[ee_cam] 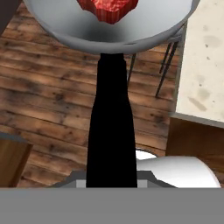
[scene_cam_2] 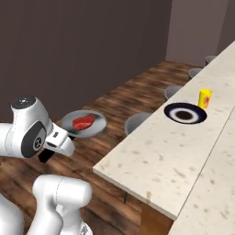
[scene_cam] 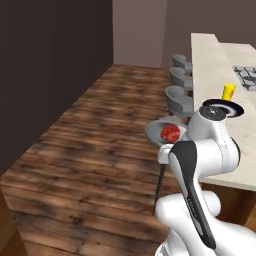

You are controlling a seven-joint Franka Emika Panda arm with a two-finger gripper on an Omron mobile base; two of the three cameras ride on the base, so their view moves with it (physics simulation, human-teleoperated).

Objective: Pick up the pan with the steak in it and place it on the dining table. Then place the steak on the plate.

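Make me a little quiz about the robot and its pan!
1. True or false: the pan is resting on the dining table.
2. What lies in the pan? A) the steak B) an egg C) nothing
3. Which yellow thing stands just beyond the plate?

Key:
1. False. The gripper holds it by its handle, out over the wooden floor.
2. A.
3. The yellow cup.

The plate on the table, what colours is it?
The plate has a dark navy-black rim, a white ring and a dark centre; the right base view shows it best.
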